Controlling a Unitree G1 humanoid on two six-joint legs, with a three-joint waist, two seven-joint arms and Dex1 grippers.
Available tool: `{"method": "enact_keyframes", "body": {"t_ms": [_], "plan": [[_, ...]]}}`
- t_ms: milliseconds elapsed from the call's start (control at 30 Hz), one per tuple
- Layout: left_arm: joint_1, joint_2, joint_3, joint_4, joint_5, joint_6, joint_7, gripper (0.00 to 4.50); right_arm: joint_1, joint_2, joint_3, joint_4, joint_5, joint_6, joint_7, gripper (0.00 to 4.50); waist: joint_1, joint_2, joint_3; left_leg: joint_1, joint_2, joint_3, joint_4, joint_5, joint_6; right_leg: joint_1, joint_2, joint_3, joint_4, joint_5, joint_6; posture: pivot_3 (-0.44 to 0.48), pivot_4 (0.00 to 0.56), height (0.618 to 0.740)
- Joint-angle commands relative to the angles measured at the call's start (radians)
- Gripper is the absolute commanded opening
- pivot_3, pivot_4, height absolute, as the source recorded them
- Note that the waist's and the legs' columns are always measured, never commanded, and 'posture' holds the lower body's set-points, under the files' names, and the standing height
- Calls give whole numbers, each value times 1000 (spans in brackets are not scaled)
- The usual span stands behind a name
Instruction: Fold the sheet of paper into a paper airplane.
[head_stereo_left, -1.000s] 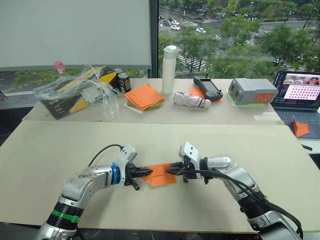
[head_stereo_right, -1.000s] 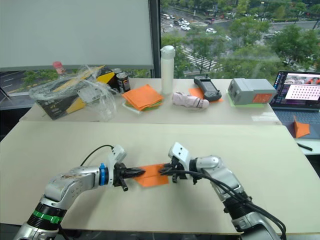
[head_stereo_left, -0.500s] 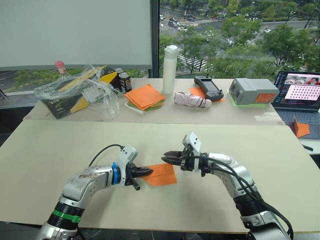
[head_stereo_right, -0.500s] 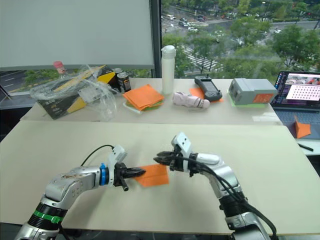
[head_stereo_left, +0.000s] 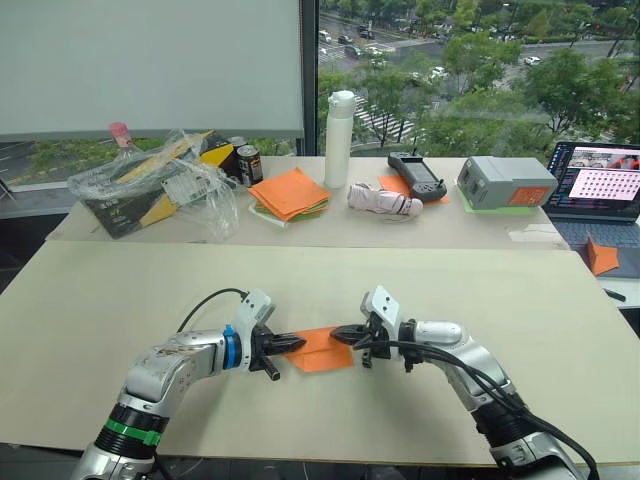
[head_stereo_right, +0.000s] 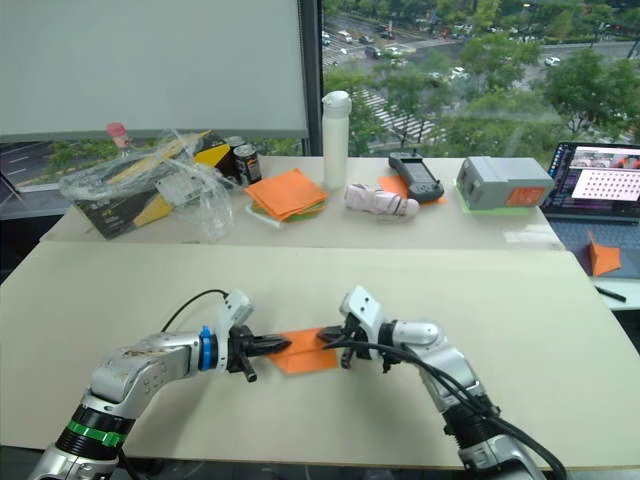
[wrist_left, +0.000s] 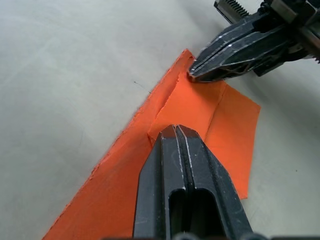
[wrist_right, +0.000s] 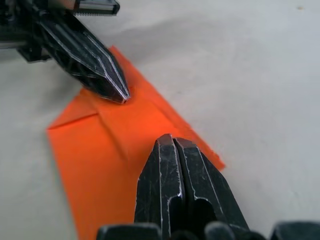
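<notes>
While the table (head_stereo_left: 120, 300) bore the partly folded sheet of paper (head_stereo_left: 322, 350) near its middle, a crease was judged under way: left gripper (head_stereo_left: 296, 343) and right gripper (head_stereo_left: 338, 335), each pressed together, bore down on opposite ends. Next move called for running the fold flat. No legible writing was found.

the two head eyes look forward and down from above both arms, a little apart, sharing the whole scene. each wrist camera sits close behind its closed fingers, facing the other: left gripper (wrist_left: 181, 131), right gripper (wrist_right: 172, 141), sharing the sheet of paper (wrist_left: 200, 102) between them.
</notes>
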Motion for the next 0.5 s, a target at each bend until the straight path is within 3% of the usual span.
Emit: {"method": "enact_keyframes", "body": {"t_ms": [33,500], "plan": [[6,7,-11,27,27,7,4,0,2,-19,18,4,-27,-15,6,14,0,0,0,0,0,0,0,0,0,0,0,0,0,0,0,0,150,740],[-1,6,-13,39,30,0,4,0,54,-146,76,32,-93,-108,73,14,2,0,0,9,0,0,-1,-2,3,13,0,-2,-7,0,0,0,150,740]]}}
